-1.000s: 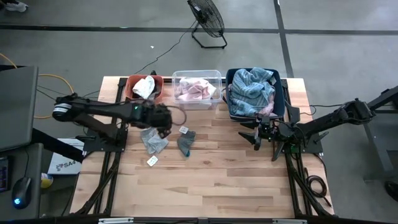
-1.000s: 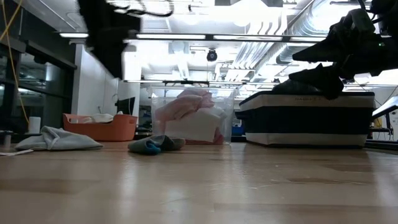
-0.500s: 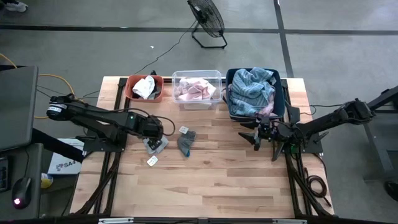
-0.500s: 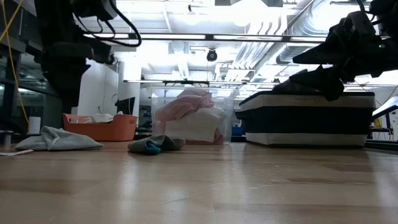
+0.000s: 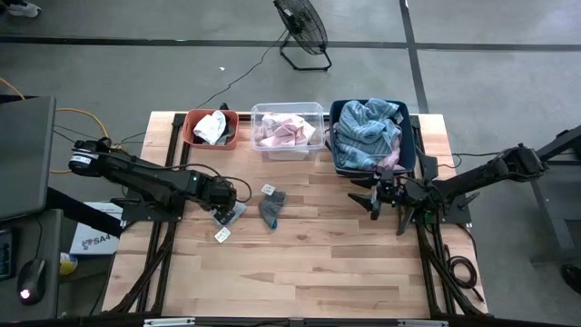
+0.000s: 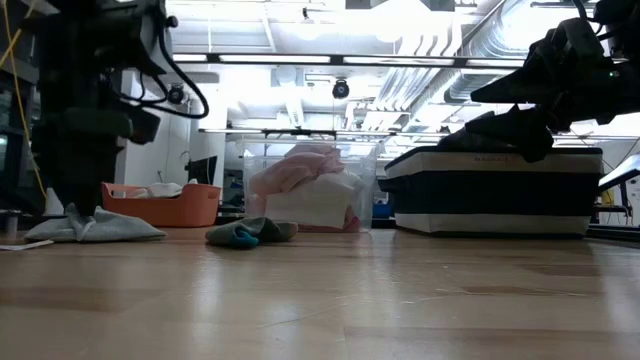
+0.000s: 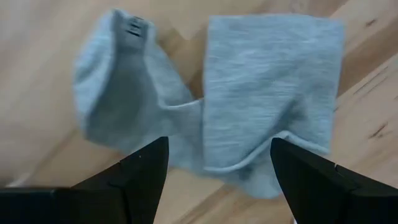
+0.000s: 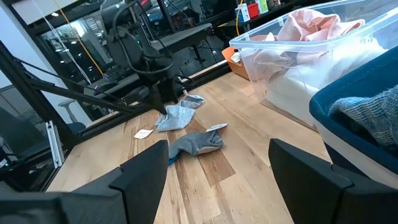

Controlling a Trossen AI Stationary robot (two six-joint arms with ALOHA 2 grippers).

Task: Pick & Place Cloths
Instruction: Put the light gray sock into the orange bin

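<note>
A small light grey cloth (image 5: 229,212) lies flat on the table, and it fills the left wrist view (image 7: 249,93). My left gripper (image 5: 221,200) has come down from above and is open, with a finger on each side of the cloth's crumpled middle (image 7: 214,152). A darker grey cloth (image 5: 270,208) lies bunched to its right, seen in the low view too (image 6: 245,232). My right gripper (image 5: 367,197) hangs open in the air beside the dark blue bin (image 5: 410,145), away from the loose cloths. My left gripper points down over the light grey cloth's middle fold (image 7: 236,163), with its open fingers (image 7: 146,165) on either side of it. I cannot tell whether the fingertips touch the fabric. The cloth lies on the table.
Three bins stand along the far edge. The orange bin (image 5: 192,136) holds a white cloth, the clear bin (image 5: 309,109) holds pink cloth, and the dark blue bin holds blue-striped cloth (image 5: 368,132). White tags (image 5: 221,234) lie near the cloths. The near half is bare wood (image 5: 300,272).
My left gripper has moved from near the clear bin toward the table's left and near edge. It has dropped down onto the light grey cloth. The cloths have stayed where they were.
</note>
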